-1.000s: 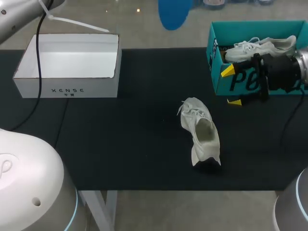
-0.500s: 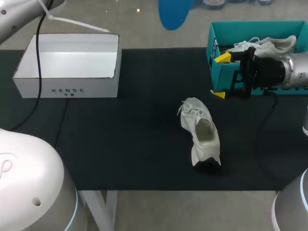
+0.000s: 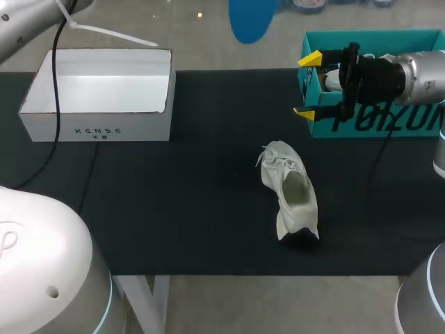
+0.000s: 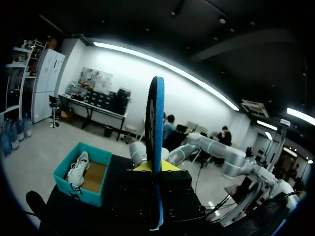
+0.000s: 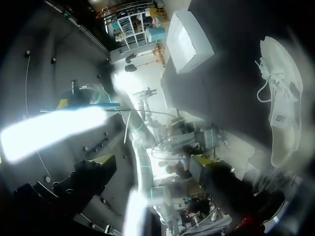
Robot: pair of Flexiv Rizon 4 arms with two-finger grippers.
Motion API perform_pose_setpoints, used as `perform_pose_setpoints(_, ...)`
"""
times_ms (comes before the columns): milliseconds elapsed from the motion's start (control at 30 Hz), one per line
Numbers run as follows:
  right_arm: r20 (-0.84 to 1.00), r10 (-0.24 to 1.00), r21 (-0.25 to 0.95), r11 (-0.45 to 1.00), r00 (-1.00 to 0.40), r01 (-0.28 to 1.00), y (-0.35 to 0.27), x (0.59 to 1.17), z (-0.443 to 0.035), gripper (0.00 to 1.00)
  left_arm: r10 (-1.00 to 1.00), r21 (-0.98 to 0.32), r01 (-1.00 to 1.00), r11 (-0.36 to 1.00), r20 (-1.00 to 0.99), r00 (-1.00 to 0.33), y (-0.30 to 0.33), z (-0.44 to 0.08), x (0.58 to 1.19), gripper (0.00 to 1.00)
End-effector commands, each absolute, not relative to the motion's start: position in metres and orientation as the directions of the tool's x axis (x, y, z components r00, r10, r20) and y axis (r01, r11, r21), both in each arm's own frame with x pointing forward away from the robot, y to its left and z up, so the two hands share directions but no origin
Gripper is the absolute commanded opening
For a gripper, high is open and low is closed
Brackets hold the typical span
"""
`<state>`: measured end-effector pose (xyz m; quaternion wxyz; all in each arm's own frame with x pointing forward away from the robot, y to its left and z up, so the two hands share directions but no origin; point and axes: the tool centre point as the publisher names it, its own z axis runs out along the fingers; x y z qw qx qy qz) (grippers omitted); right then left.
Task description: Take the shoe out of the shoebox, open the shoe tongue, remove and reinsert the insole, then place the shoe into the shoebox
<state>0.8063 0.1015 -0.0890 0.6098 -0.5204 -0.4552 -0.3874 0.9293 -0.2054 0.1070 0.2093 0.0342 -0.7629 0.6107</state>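
the shoe (image 3: pixel 290 191) lies on the bench (image 3: pixel 174 209), lower middle. it looks light and soft, so grab the heel rim. right pincer (image 3: pixel 306 85) is spread, upper right. left pincer (image 4: pixel 156 168) pinches a blue insole (image 4: pixel 156 123).

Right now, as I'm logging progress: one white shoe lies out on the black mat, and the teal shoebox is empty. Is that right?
Not quite. The teal shoebox is not empty: the left wrist view shows a white shoe lying in it. The other shoe does lie out on the black mat.
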Motion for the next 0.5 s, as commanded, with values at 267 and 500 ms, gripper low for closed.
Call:
perform_pose_setpoints(267,0.959,0.030,-0.282,0.120,0.281,0.952,0.1111,0.8125,-0.0851,1.00,0.206,-0.918,-0.307,0.252,0.361,-0.910,-0.2053,0.1067,0.9302,0.00)
perform_pose_setpoints(500,0.959,0.030,-0.282,0.120,0.281,0.952,0.1111,0.8125,-0.0851,1.00,0.206,-0.918,-0.307,0.252,0.361,-0.910,-0.2053,0.1067,0.9302,0.00)
